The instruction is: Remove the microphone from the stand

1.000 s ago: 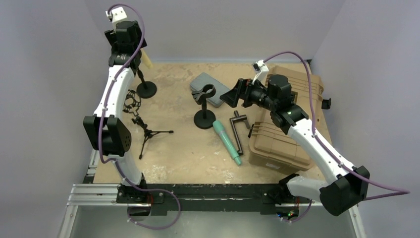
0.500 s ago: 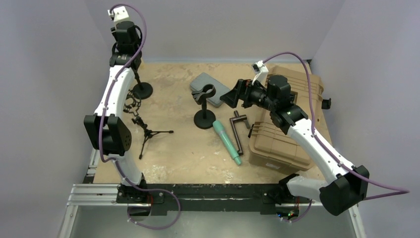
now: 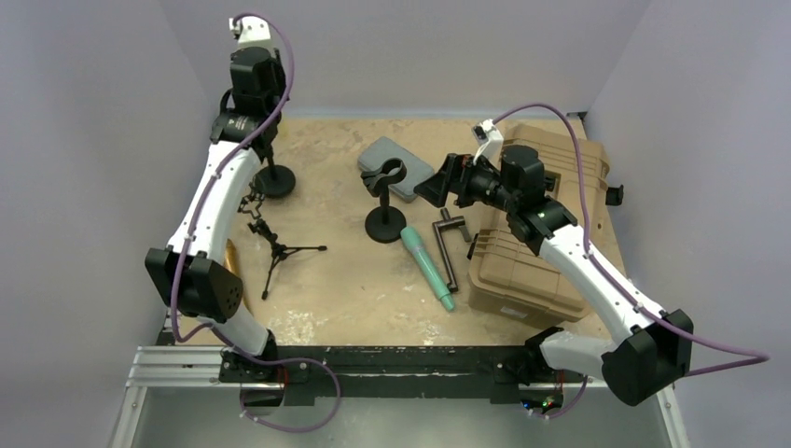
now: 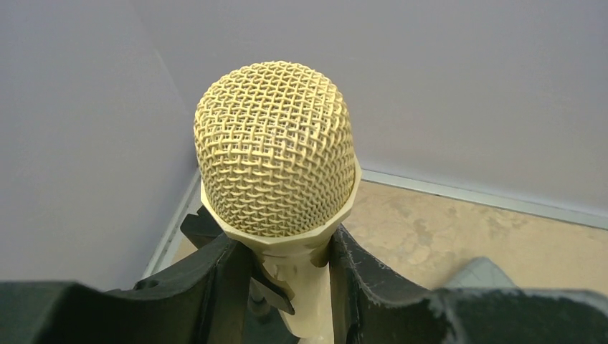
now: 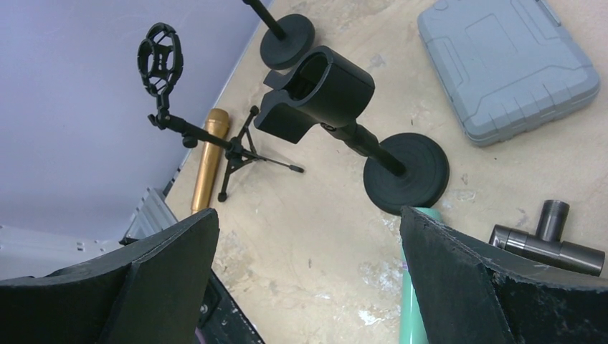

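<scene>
The left claw [image 4: 287, 297] is clenched on the microphone [image 4: 276, 150], its fingers pressing the cream handle just below the head. The head is a rounded dome of pale-yellow wire mesh, jutting past the fingertips. A black clip [image 4: 274, 295] sits between the fingers. The right claw [image 5: 308, 222] is released, spread wide.

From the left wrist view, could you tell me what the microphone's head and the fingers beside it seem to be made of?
The microphone head looks like woven metal mesh, painted matte cream: a regular wire grid with dark gaps. The fingers of the left gripper look like matte black plastic, perhaps printed: dull surface, pale scuffed edges.
</scene>
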You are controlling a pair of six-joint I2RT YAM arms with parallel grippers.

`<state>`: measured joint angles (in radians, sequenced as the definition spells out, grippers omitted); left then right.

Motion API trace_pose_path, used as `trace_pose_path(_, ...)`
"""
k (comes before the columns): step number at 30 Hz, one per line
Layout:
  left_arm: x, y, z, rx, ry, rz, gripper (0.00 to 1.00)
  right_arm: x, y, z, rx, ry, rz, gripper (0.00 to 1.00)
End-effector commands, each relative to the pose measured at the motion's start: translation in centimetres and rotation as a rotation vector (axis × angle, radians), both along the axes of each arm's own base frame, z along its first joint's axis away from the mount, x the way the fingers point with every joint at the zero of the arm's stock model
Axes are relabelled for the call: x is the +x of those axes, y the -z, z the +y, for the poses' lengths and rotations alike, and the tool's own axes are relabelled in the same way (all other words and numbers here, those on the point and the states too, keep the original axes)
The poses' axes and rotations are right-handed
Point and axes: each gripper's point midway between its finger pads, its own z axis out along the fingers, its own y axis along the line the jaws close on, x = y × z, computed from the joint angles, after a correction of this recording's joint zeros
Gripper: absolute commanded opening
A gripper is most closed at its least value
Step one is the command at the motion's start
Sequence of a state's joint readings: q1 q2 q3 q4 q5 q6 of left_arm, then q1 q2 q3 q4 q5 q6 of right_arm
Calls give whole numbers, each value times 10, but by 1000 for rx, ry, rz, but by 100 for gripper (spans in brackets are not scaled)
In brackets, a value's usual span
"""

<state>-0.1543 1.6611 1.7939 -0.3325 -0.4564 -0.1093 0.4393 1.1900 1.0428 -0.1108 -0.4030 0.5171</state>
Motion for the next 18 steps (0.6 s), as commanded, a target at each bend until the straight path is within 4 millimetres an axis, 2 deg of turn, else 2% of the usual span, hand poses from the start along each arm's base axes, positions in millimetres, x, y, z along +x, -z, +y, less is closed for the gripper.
trace_pose_path(1,-33,-72,-23,11,61,-186,0,1,-13,1,33,-2,-36,95)
trace_pose_path(8,-56,-69,-60,-110,185,-158,0,-4,-16,-3,27,8,-44,95)
trace_pose_path(18,-111,-57,-116,-173,336,-52,0,-5,-10,-3,6,-7,-49,95)
